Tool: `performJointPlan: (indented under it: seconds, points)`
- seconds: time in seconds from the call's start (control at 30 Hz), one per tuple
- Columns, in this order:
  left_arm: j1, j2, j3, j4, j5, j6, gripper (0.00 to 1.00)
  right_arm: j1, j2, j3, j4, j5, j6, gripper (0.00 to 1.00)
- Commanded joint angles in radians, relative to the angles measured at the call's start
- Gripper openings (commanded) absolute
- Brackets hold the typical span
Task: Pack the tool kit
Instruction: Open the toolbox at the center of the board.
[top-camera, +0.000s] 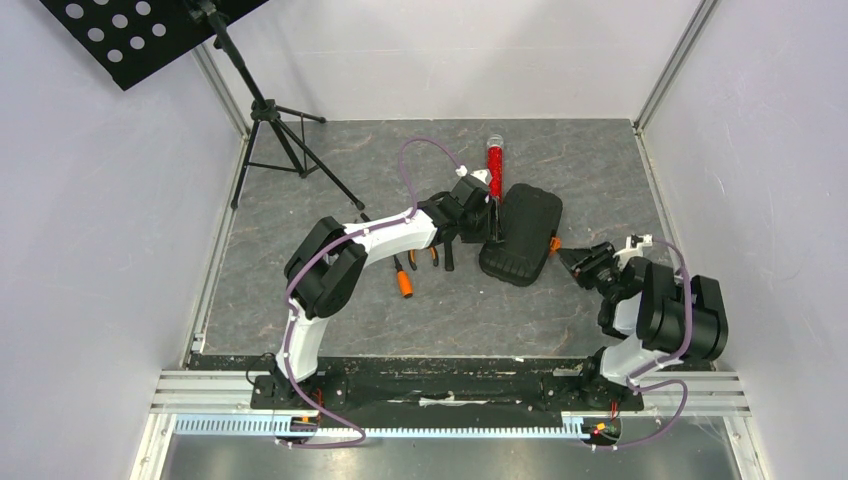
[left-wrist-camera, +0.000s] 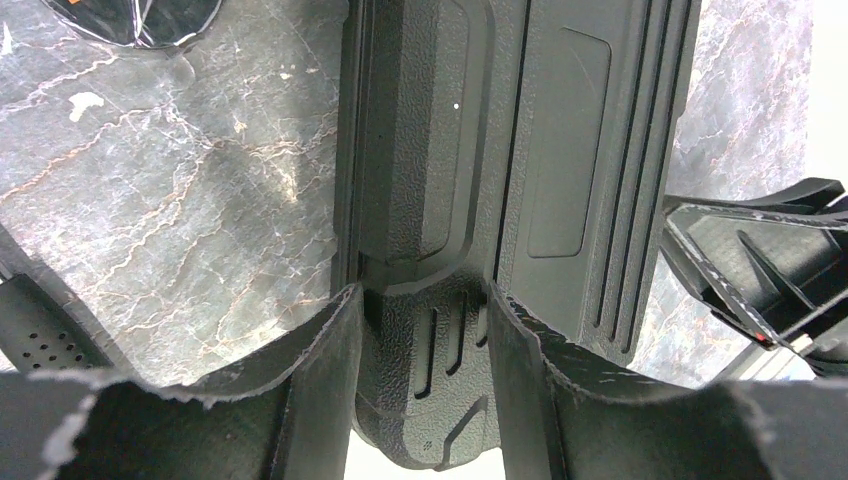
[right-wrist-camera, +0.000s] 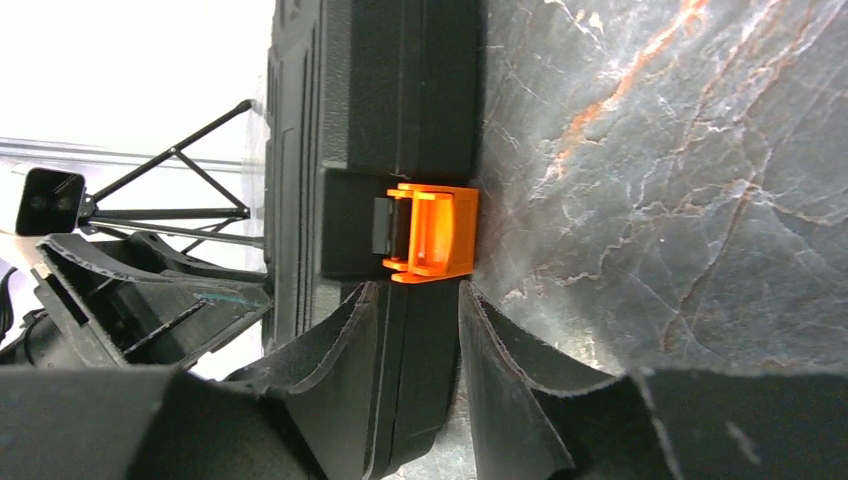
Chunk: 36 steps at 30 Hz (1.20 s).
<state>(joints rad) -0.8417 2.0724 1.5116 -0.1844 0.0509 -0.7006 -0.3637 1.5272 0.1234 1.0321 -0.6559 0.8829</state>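
Bracing the black ribbed plastic clamshell case (top-camera: 520, 235) mid-table, we pinch its ribbed edge opposite the latch in the left gripper (left-wrist-camera: 425, 330). The right gripper (right-wrist-camera: 415, 310) is still closing in at the orange plastic latch (right-wrist-camera: 432, 232). Orange-handled screwdrivers (top-camera: 403, 280) lie outside, so we judge the latch needs freeing: hold left firm, lever gently, avoid sliding the case.

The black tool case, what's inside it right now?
Its inside is hidden: the case looks shut, only its ribbed shell and orange latch showing. Orange-handled tools lie outside on the table.
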Motion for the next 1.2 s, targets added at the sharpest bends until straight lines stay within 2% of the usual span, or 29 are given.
performJointPlan:
  seconds: [0.0,0.13,0.37,0.63,0.87,0.97,1.17]
  points:
    - [-0.019,0.015,-0.047,-0.142,0.046,-0.013,0.53,-0.003,0.086,0.020,0.185,-0.034,0.040,0.38]
    - [-0.019,0.013,-0.048,-0.141,0.049,-0.016,0.53,-0.002,0.177,0.029,0.348,-0.067,0.107,0.37]
    - [-0.019,0.014,-0.053,-0.141,0.054,-0.018,0.53,0.006,0.264,0.055,0.412,-0.076,0.116,0.35]
    - [-0.019,0.015,-0.054,-0.141,0.056,-0.018,0.53,0.009,0.322,0.079,0.380,-0.068,0.071,0.35]
    - [-0.016,0.015,-0.062,-0.138,0.058,-0.019,0.53,0.013,0.291,0.092,0.185,-0.019,-0.051,0.42]
    - [-0.016,0.018,-0.060,-0.134,0.066,-0.020,0.53,0.023,0.317,0.104,0.277,-0.055,-0.001,0.41]
    - [-0.016,0.017,-0.065,-0.126,0.081,-0.025,0.53,0.052,0.433,0.123,0.640,-0.125,0.204,0.32]
